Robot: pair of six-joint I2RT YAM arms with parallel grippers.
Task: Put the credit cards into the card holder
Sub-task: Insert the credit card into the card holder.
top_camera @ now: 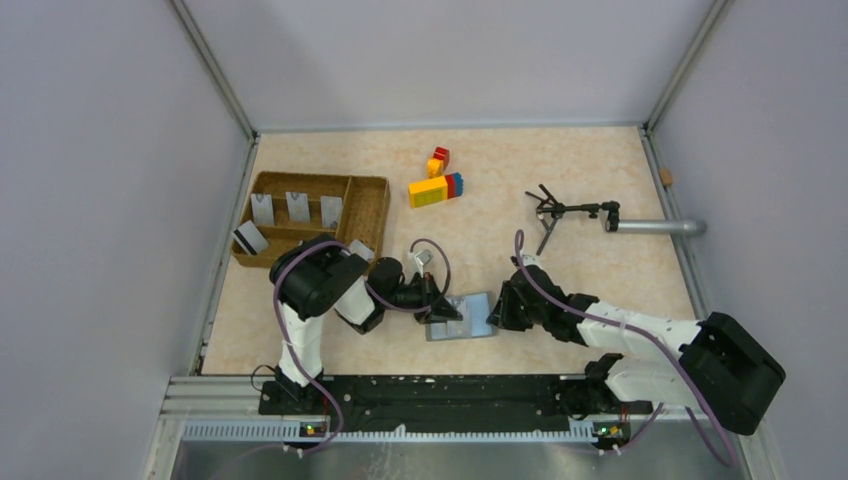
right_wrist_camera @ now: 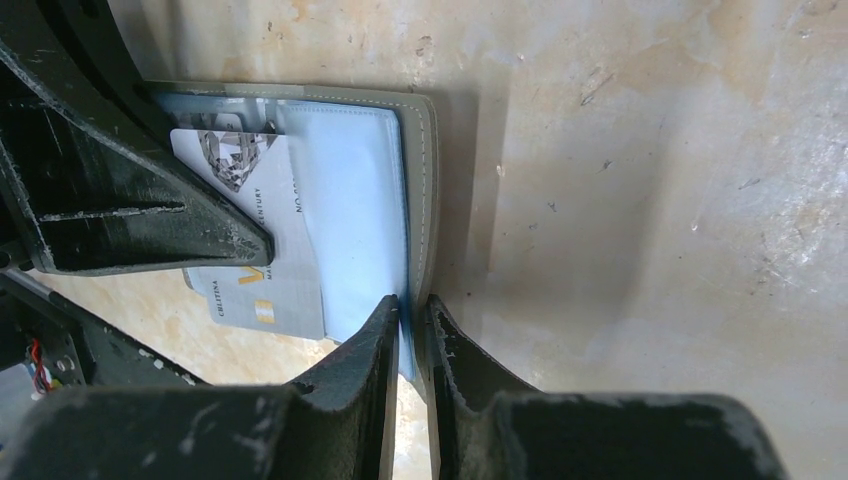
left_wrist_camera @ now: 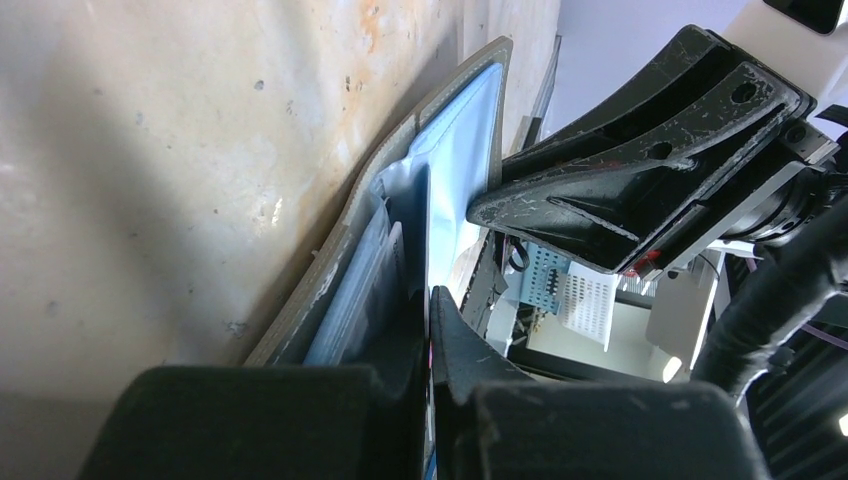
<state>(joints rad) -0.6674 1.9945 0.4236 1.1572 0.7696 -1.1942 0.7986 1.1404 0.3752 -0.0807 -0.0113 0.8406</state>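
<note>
Mottled beige, stone-patterned table with a matt, lightly stained surface. A brown wicker tray, rectangular, woven and split into compartments, serves as the landmark. Thin silver-grey credit cards stand tilted in its compartments, and one of them has a dark stripe.

The card holder lies open and flat to the right of the tray, nearer the arm bases. It has a stitched grey border and smooth pale-blue inner panels. The right gripper, black scuffed plastic, pinches the holder's edge on the side away from the tray. The left gripper, on the tray side of the holder, has its fingers pressed together at a blue panel. Whether anything thin lies between them cannot be told.

A printed silver card sits partly in a pocket of the holder, under the left gripper's finger. Blocky toy bricks in yellow, red and blue lie just right of the tray.
</note>
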